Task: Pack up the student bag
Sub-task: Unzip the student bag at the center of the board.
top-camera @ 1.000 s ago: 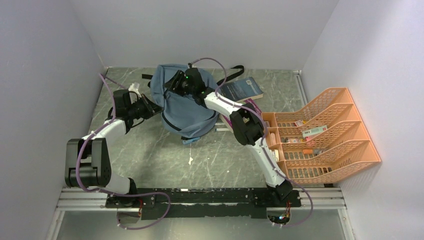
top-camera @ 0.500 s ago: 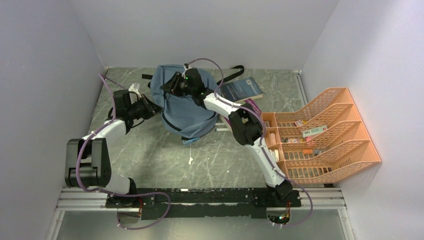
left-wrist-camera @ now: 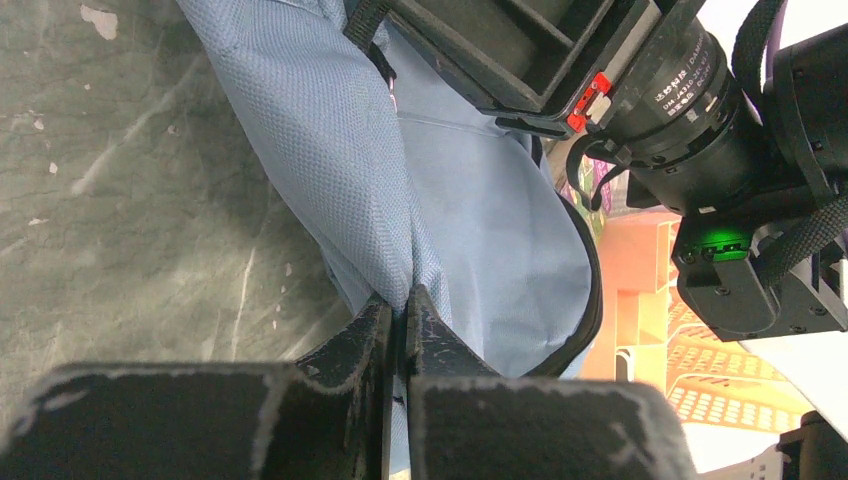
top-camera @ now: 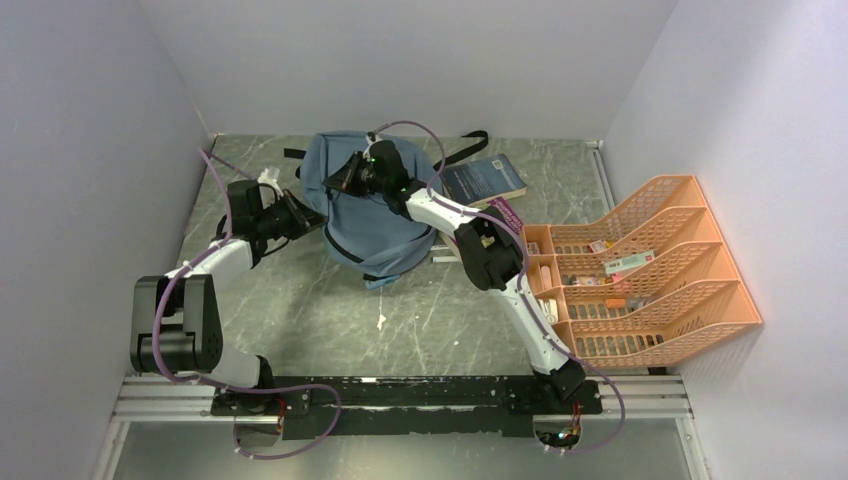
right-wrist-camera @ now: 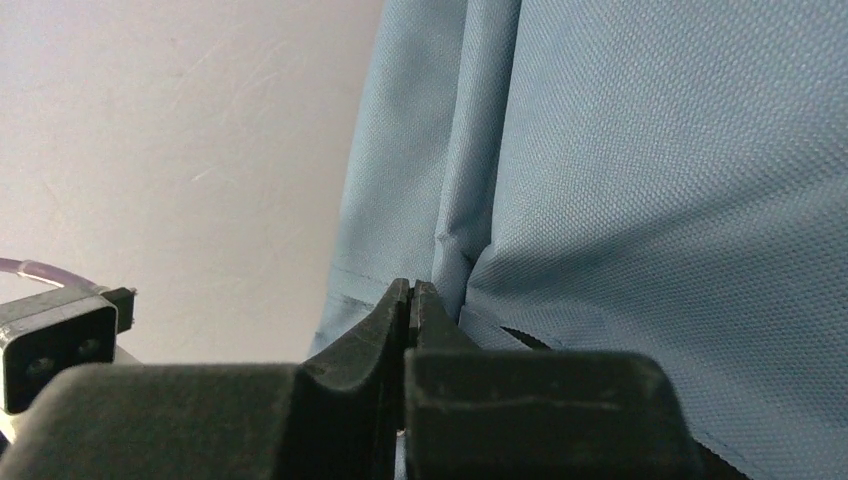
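Left tool (left-wrist-camera: pixel 400 298) pinches student bag (left-wrist-camera: pixel 490 220) fold; right tool (right-wrist-camera: pixel 410 288) clamped on fabric too; motor label (left-wrist-camera: pixel 690 75) illegible.

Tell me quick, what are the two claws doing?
Left claw: closed, pinching a fold of the student bag.
Right claw: closed, apparently pinching the bag's fabric too.

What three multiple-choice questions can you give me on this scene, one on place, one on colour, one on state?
1. Where is the orange rack? A left of the backpack B right of it C on it
2. What colour is the backpack? A red B grey-blue C green
3. How is the left gripper? A wide open B shut empty C shut on backpack fabric
Answers: 1 B, it stands by the right wall; 2 B, every view shows grey-blue cloth; 3 C, cloth sits pinched between its fingers.
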`<state>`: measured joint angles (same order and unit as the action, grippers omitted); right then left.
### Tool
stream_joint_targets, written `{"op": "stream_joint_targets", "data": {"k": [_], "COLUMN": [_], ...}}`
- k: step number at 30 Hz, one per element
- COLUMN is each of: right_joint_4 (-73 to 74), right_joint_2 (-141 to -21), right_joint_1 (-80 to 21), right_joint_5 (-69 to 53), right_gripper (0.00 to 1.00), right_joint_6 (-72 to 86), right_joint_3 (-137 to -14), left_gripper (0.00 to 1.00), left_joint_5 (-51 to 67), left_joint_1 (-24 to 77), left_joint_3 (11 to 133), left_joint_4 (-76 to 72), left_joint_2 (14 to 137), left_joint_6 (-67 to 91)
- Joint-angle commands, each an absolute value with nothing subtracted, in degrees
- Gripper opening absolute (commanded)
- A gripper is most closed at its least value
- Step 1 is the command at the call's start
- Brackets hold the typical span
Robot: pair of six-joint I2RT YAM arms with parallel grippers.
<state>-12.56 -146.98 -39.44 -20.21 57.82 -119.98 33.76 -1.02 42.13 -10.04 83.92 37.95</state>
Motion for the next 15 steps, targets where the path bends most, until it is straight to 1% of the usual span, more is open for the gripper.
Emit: {"op": "stream_joint_targets", "data": {"k": [1,5,6,7,9,10,11,13,14,15], "right_joint_4": [-13.99,-16.63,-17.3,-17.65,-17.77,-17.69,-17.77,-17.94,-18.16,-18.52], "right_joint_2": [-145.96,-141.69,-140.73,-139.97,-138.61,-137.77,-137.02,-135.79,-135.45,-135.1], "right_joint_1": [-39.58,-39.55,-39.66,-39.67,-39.94,-40.25,-40.52,-41.02,-41.24,-41.34], "right_joint_5": [-20.87,-21.1,-21.54,-22.09,-23.3,-23.52,-23.54,-23.72,-23.97,-24.44], "right_gripper": [0.0,0.0,0.0,0.0,0.0,0.0,0.0,0.0,0.0,0.0], "right_joint_6": [56.46,54.64,54.36,54.06,52.93,52.13,51.27,49.73,49.17,48.8], "right_joint_3": [-118.64,-114.62,-113.61,-112.81,-111.03,-109.83,-108.45,-105.48,-104.39,-103.44], "left_gripper": [0.05,0.05,0.1,0.17,0.42,0.51,0.58,0.66,0.78,0.85], "left_joint_5": [35.92,33.55,33.6,33.9,34.76,35.02,34.99,34.11,33.45,32.63], "left_joint_1": [-0.31,-1.61,-2.45,-3.29,-4.93,-5.67,-6.45,-7.95,-8.72,-9.31], "left_joint_3": [42.45,42.58,42.42,42.18,41.41,41.06,40.78,40.53,40.52,40.56], "left_joint_4": [-12.32,-9.65,-9.62,-9.84,-11.06,-11.37,-11.42,-10.72,-10.18,-9.73], "left_joint_2": [83.78,84.54,84.93,85.5,86.14,86.21,86.1,85.46,85.13,84.9], "left_joint_6": [37.83,38.7,39.31,40.1,41.8,42.51,42.94,43.35,43.52,43.78]}}
